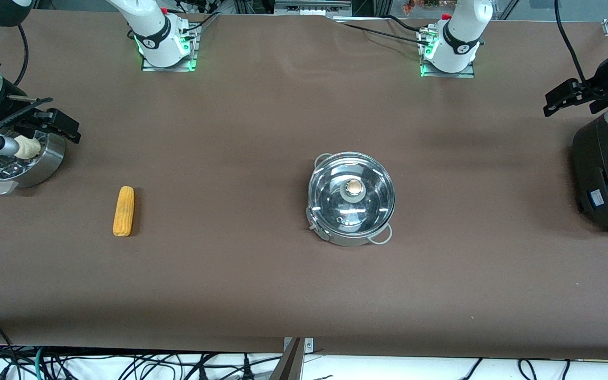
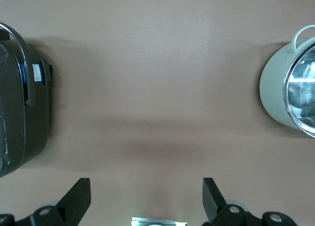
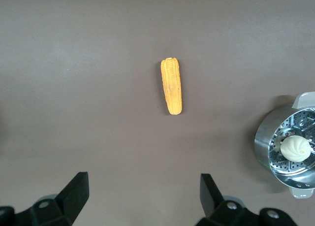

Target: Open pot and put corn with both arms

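The shiny steel pot [image 1: 344, 239] stands mid-table with its glass lid [image 1: 367, 203] on and a round knob [image 1: 353, 187] on top. Its pale wall [image 2: 273, 93] shows at the edge of the left wrist view. The yellow-orange corn [image 1: 123, 211] lies flat on the brown table toward the right arm's end, also in the right wrist view [image 3: 172, 85]. My right gripper [image 1: 53, 124] hangs open and empty over the steamer pot, its midpoint [image 3: 144, 194] above bare table. My left gripper [image 1: 565, 97] hangs open and empty by the black appliance, midpoint [image 2: 146, 196].
A steel steamer pot [image 1: 45, 163], wall [image 3: 262, 147], holds a white bun [image 3: 295, 147] at the right arm's end. A black appliance [image 1: 607, 174], also [image 2: 19, 103], stands at the left arm's end. Both arm bases sit along the table's top edge.
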Controlling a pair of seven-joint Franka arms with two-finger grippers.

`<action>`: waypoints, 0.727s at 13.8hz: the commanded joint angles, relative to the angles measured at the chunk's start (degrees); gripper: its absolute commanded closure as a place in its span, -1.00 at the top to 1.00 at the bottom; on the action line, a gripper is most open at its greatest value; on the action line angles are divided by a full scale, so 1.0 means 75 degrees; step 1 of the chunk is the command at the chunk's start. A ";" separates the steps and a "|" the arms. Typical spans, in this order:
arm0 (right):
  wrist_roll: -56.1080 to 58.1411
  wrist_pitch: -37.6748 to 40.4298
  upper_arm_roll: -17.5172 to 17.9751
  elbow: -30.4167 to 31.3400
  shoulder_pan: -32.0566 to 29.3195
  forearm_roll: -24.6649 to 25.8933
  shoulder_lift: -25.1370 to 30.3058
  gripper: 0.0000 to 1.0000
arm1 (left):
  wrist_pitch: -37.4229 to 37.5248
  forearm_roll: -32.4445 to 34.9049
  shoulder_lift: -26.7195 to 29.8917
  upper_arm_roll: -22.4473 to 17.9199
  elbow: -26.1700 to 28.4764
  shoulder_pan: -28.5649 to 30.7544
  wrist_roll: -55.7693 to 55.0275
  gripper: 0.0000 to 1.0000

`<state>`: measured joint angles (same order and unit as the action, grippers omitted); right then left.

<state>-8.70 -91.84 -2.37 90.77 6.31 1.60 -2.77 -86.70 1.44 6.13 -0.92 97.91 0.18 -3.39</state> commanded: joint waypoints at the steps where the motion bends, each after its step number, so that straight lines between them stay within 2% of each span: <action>1: 0.0036 0.0129 -0.0001 -0.0220 0.0002 -0.0178 -0.0099 1.00 | 0.0274 -0.0145 -0.0219 0.0006 -0.0444 0.0070 0.0077 1.00; 10: 0.0082 0.0070 -0.0013 -0.0220 -0.0033 -0.0202 -0.0111 1.00 | 0.0298 -0.0134 -0.0267 0.0017 -0.0597 0.0058 0.0077 1.00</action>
<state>-8.70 -91.87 -2.39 90.77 6.28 0.91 -2.77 -86.06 1.44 5.37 -0.94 95.73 0.19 -3.40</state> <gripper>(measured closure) 0.000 0.000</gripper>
